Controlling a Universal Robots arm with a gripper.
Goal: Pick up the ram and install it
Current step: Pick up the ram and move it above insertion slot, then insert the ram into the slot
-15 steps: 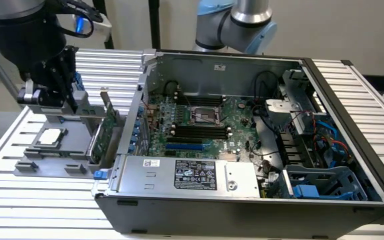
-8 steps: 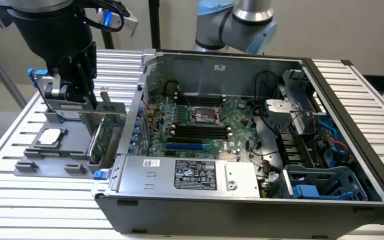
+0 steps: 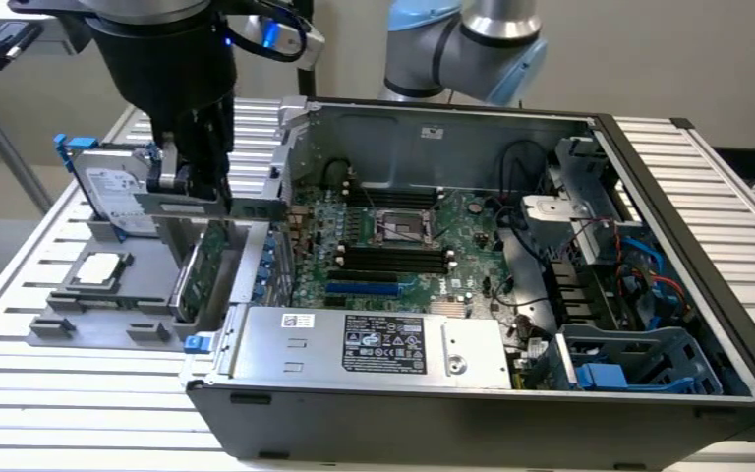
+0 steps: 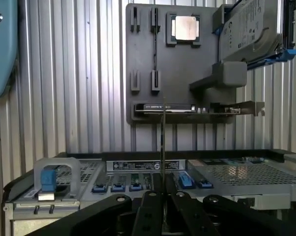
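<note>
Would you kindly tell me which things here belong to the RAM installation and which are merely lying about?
Job in hand: ram, held edge-on between the fingers; gripper; motherboard memory slots.

Lying about: processor chip; hard drive; expansion card; power supply.

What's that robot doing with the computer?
A robot arm is building a computer. Its gripper is pinching the ram, a thin stick seen edge-on in the wrist view. It holds the stick above the gray parts holder, right beside the open computer case. The black memory slots inside the case look empty, so the ram is picked up but not yet installed.
</note>
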